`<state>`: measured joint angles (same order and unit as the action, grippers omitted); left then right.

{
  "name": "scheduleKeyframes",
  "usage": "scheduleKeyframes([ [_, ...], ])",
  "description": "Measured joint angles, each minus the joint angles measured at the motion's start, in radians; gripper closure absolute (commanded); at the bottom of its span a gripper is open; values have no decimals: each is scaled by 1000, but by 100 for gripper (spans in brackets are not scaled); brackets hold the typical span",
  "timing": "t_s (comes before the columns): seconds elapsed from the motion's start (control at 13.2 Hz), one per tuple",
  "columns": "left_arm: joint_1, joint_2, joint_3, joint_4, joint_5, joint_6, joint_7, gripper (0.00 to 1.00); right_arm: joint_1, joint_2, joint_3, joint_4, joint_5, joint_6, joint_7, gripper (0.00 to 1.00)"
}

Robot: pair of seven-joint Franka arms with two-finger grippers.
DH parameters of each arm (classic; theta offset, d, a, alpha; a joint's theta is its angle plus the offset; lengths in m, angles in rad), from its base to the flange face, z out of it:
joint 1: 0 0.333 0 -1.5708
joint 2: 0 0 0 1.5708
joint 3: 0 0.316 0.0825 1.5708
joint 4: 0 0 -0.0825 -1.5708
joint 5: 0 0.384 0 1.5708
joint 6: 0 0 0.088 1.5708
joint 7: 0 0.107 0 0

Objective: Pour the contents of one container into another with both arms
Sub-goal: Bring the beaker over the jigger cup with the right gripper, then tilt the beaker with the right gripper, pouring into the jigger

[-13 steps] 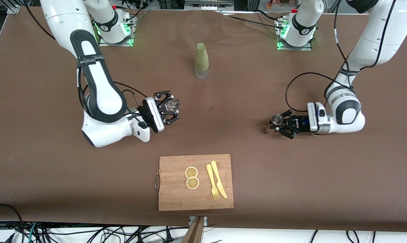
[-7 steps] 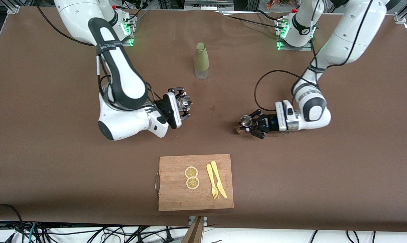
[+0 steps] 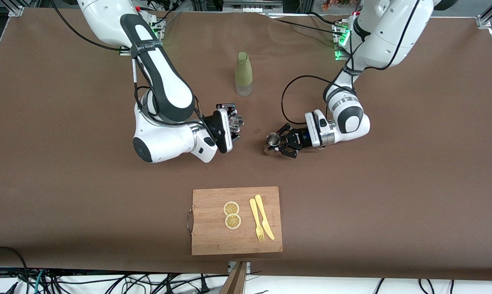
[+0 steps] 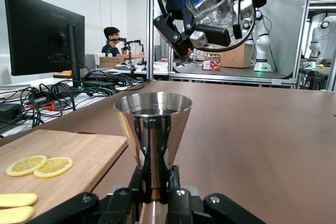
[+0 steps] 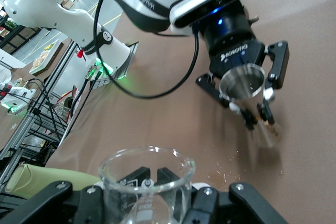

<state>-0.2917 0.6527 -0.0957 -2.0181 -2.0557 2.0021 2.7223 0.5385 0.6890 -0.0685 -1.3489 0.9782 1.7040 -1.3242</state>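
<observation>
My left gripper point(image 3: 276, 143) is shut on the narrow waist of a steel jigger point(image 3: 272, 139), held upright low over the middle of the table. In the left wrist view the jigger point(image 4: 152, 124) rises from the left gripper point(image 4: 156, 179). My right gripper point(image 3: 234, 122) is shut on a clear glass flask point(image 3: 237, 121), higher than the jigger and a short gap from it, toward the right arm's end. The right wrist view shows the flask's open rim point(image 5: 148, 167) in the right gripper point(image 5: 149, 182), facing the jigger point(image 5: 242, 82).
A green-sleeved bottle point(image 3: 243, 74) stands farther from the front camera, between the two arms' bases. A wooden cutting board point(image 3: 213, 243) lies near the table's front edge with two lemon slices point(image 3: 232, 215) and a yellow fork and knife point(image 3: 261, 222).
Both arms have swung in from the table's ends toward its middle. The flask and the jigger are now much closer together. Both grips are unchanged.
</observation>
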Motion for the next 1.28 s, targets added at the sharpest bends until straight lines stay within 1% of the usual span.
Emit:
scheduleKeyframes([
  [0.23,-135,7,77,-6,-143,9,5,100,16,0,0,1,-8,43,19,88],
  [0.38,-218,23,127,-6,-223,11,6,100,37,2,0,1,-51,61,75,88],
  [0.6,-307,44,192,-5,-308,11,7,100,73,15,0,1,-76,116,117,88],
  [0.76,-336,54,208,-1,-345,11,7,100,83,22,-1,1,-110,128,123,88],
  [0.98,-370,55,211,3,-396,11,7,100,83,23,-4,1,-167,137,157,88],
  [1.28,-416,55,211,3,-466,46,7,100,83,26,-5,1,-177,145,168,88],
])
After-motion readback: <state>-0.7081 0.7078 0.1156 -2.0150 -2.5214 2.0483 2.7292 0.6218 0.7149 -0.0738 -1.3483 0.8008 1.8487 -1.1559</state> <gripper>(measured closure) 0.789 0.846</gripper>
